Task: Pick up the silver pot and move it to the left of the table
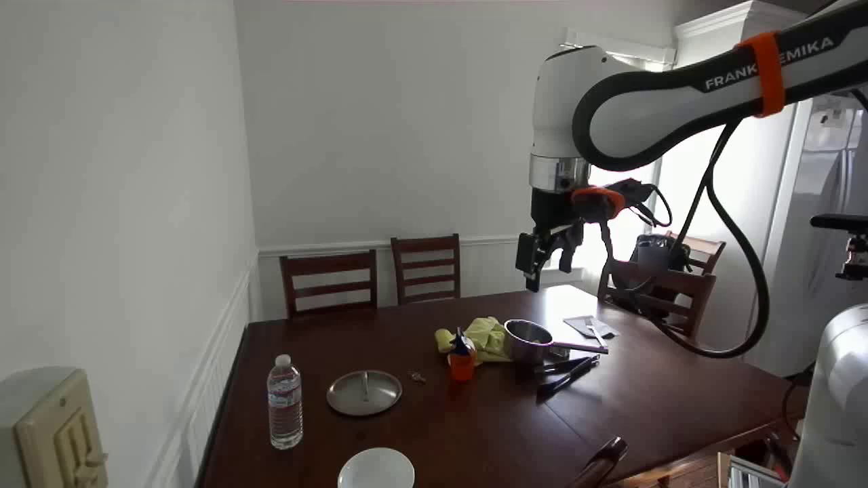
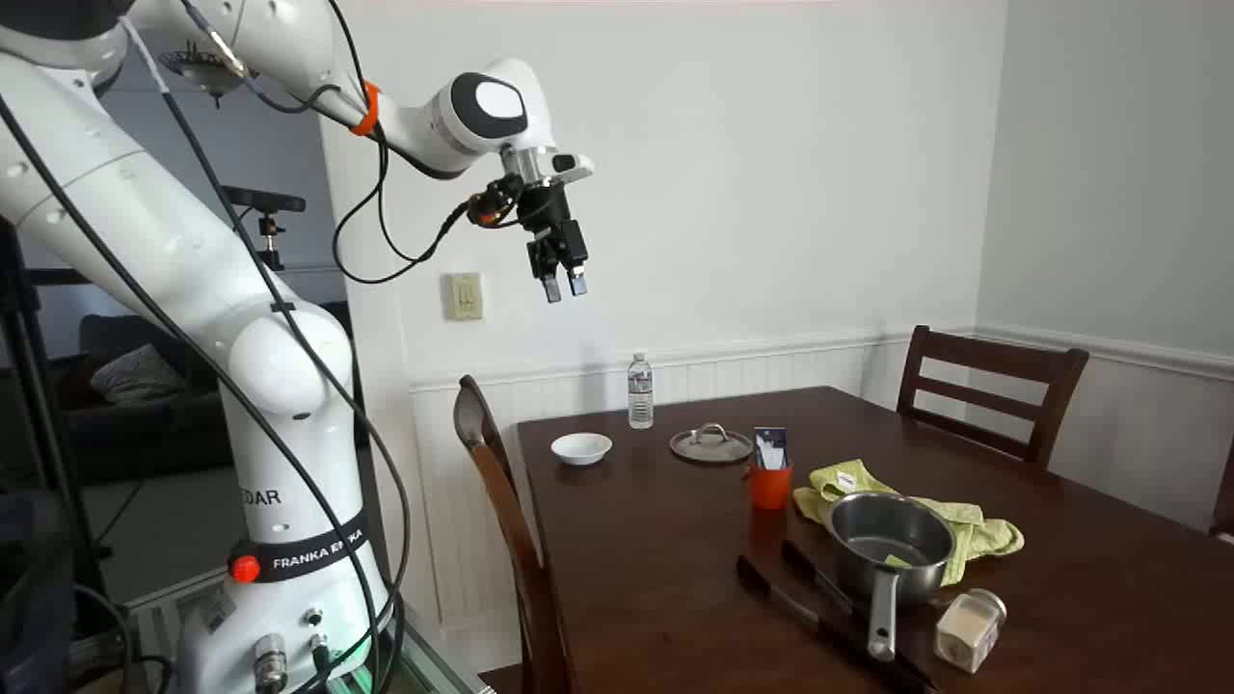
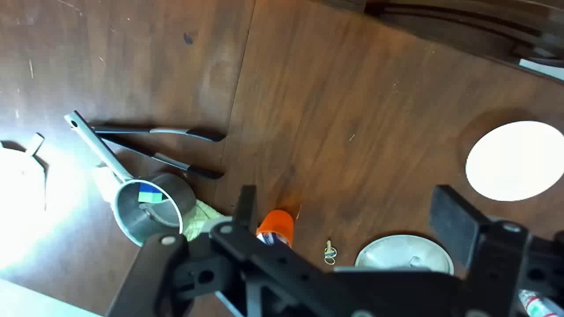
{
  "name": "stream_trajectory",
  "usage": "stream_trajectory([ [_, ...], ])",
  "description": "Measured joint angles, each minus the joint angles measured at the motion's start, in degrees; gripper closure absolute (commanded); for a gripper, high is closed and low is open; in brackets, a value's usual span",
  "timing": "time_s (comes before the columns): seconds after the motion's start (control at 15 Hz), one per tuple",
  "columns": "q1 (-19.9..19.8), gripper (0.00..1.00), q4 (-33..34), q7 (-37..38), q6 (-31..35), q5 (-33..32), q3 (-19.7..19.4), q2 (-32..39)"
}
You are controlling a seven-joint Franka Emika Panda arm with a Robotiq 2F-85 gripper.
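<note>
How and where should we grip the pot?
Probably by the handle, near the pot, coming from above with the jaws across its width: it is slim, straight and juts out from the side. The open gripper points roughly downward. Don't go deep: the tongs pass under the handle, and the jar is close by.

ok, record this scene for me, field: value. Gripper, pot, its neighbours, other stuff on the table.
end effector: gripper, open, raised above the table, nothing held
target: silver pot, upright, ungripped
in pot: small green-and-blue item, identity unclear
around pot: yellow-green cloth, clear jar, black-tipped tongs
overlap: pot handle crosses the tongs in the wrist view; contact unclear
other items: orange cup, metal lid, white bowl, water bottle, key on a ring, napkin with a utensil
task status: pot not yet picked up
</note>
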Motion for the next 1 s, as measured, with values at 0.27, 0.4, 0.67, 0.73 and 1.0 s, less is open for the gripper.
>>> stream_trajectory([
  [0.27,0.0,0.00,0.0,0.0,0.0,0.0,0.0,0.0],
  [0.4,0.1,0.00,0.0,-0.3,0.0,0.0,-0.1,0.0],
  [0.67,0.8,0.00,-0.1,-12.9,3.4,-1.1,-6.8,1.2],
  [0.73,1.4,0.00,0.0,-17.6,4.3,-1.6,-10.7,2.2],
  [1.0,-0.4,0.00,1.9,-34.4,5.1,-1.8,-23.6,9.2],
])
